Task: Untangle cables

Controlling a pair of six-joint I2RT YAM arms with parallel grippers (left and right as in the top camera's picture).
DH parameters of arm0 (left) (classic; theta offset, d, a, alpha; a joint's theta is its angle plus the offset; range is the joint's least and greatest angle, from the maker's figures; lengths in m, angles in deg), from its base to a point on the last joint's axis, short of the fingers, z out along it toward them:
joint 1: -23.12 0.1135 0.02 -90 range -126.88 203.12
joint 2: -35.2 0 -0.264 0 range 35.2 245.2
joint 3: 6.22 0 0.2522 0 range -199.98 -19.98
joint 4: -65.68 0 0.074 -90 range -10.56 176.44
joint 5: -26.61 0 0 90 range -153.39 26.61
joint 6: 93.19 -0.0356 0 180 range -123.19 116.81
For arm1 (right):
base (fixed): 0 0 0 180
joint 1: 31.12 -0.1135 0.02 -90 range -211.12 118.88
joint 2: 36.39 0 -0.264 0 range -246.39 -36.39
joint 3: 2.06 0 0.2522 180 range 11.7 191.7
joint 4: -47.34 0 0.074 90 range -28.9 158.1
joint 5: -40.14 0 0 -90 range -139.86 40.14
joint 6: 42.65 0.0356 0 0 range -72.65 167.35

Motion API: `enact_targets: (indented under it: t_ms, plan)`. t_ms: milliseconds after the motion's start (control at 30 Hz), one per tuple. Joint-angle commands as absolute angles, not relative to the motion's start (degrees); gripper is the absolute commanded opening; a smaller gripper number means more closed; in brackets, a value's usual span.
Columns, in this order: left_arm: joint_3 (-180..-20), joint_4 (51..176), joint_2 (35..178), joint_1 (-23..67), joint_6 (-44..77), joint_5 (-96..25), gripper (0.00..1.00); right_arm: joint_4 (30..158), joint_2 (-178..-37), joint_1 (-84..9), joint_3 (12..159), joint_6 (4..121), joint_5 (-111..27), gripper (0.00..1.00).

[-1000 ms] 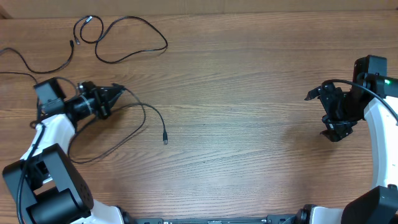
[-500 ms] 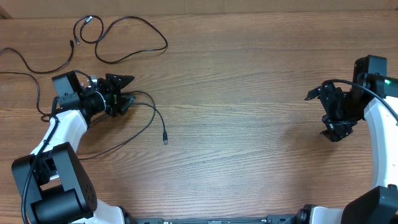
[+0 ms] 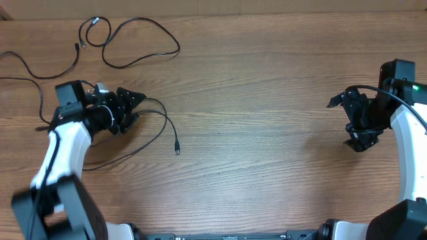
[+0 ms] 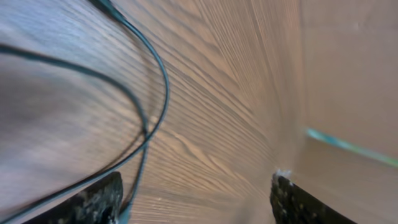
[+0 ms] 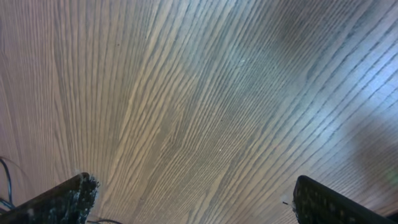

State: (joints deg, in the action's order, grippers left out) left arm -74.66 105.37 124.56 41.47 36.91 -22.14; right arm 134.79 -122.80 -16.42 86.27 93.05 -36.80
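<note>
1. My left jaws stand wide apart over the left of the brown wooden counter (image 3: 253,100), gripping nothing
2. One thin black cable (image 3: 176,143) curves just beside them, its plug end to their right
3. Two more thin black cables (image 3: 177,45) lie far left
4. My right jaws gape wide at the counter's right
</note>
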Motion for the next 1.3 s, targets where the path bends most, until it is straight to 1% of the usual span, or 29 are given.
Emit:
enact_targets:
  t_ms: [0, 33, 67, 133, 200, 300, 400, 533, 667, 700, 767, 800, 833, 900, 933, 967, 1000, 1033, 1133, 1200, 1233, 1267]
  plan:
    - [-74.9, 111.0, 113.9, 41.2, 33.1, -40.0, 0.8, 134.7, -122.5, -16.2, 86.7, 93.3, -37.4, 1.0]
    - [-74.9, 113.0, 111.8, 41.2, 33.2, -44.9, 0.83, 134.7, -122.5, -16.2, 86.7, 93.3, -37.4, 1.0]
    - [-74.9, 117.4, 107.2, 41.2, 33.3, -57.0, 1.0, 134.7, -122.5, -16.2, 86.7, 93.3, -37.4, 1.0]
    - [-74.9, 121.4, 104.1, 41.2, 35.6, -67.2, 1.0, 134.7, -122.5, -16.2, 86.7, 93.3, -37.4, 1.0]
    - [-74.9, 125.4, 102.4, 41.4, 38.6, -73.2, 0.99, 134.7, -122.5, -16.2, 86.7, 93.3, -37.4, 1.0]
    - [-74.7, 129.0, 103.1, 42.9, 42.7, -74.3, 1.0, 134.7, -122.5, -16.2, 86.7, 93.3, -37.4, 1.0]
    - [-74.0, 129.5, 105.2, 45.1, 45.3, -74.3, 1.0, 134.7, -122.5, -16.2, 86.7, 93.3, -37.4, 1.0]
    - [-72.5, 132.0, 110.3, 49.3, 51.2, -74.2, 1.0, 134.7, -122.5, -16.2, 86.7, 93.3, -37.4, 1.0]
    - [-72.5, 132.7, 115.0, 52.9, 51.7, -69.7, 1.0, 134.7, -122.5, -16.2, 86.7, 93.3, -37.4, 1.0]
    - [-72.5, 132.5, 116.1, 53.0, 51.7, -69.0, 0.98, 134.7, -122.5, -16.2, 86.7, 93.3, -37.4, 1.0]
    - [-72.5, 131.9, 119.0, 53.0, 51.7, -68.0, 0.82, 134.7, -122.5, -16.2, 86.7, 93.3, -37.4, 1.0]
    - [-72.5, 131.6, 119.9, 53.0, 51.7, -67.7, 0.76, 134.7, -122.5, -16.2, 86.7, 93.3, -37.4, 1.0]
    - [-72.5, 131.4, 120.6, 53.0, 51.7, -67.8, 0.72, 134.7, -122.5, -16.2, 86.7, 93.3, -37.4, 1.0]
    - [-72.5, 130.2, 123.3, 53.0, 51.7, -67.3, 0.57, 134.7, -122.5, -16.2, 86.7, 93.3, -37.4, 1.0]
    - [-72.5, 130.1, 123.9, 53.0, 51.7, -67.1, 0.52, 134.7, -122.5, -16.2, 86.7, 93.3, -37.4, 1.0]
    - [-72.5, 129.6, 124.9, 53.0, 51.7, -66.9, 0.44, 134.7, -122.5, -16.2, 86.7, 93.3, -37.4, 1.0]
    - [-72.5, 128.5, 126.0, 53.0, 51.6, -66.9, 0.38, 134.7, -122.5, -16.2, 86.7, 93.3, -37.4, 1.0]
    - [-72.5, 127.7, 126.7, 53.0, 51.6, -66.9, 0.35, 134.7, -122.5, -16.2, 86.7, 93.3, -37.4, 1.0]
    - [-72.5, 127.5, 128.1, 53.0, 51.1, -66.5, 0.33, 134.7, -122.5, -16.2, 86.7, 93.3, -37.4, 1.0]
    - [-72.5, 126.6, 128.2, 53.0, 49.8, -67.0, 0.26, 134.7, -122.5, -16.2, 86.7, 93.3, -37.4, 1.0]
    - [-72.5, 125.8, 128.2, 53.0, 49.2, -66.9, 0.25, 134.7, -122.5, -16.2, 86.7, 93.3, -37.4, 1.0]
    - [-72.5, 124.2, 128.2, 53.0, 48.2, -66.9, 0.22, 134.7, -122.5, -16.2, 86.7, 93.3, -37.4, 1.0]
